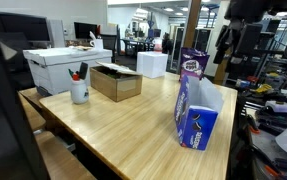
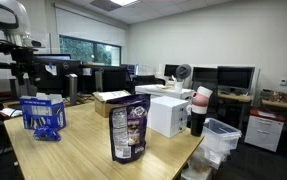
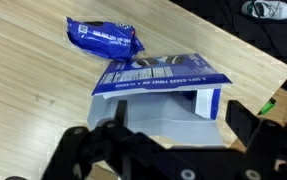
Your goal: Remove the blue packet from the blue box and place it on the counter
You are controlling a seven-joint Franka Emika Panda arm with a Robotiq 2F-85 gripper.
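Light-wood surface [image 3: 23, 70], office behind. Blue packet [image 3: 103, 38]: out on the wood, beside the blue box [image 3: 163, 95]. My jaws: apart, empty, over the box. Step: placing apparently done; next, I lift clear.

Both exterior views look across the counter [image 1: 113, 120] from differing corners, sharing the blue box [image 2: 43, 115]; the wrist view looks down on it from close above
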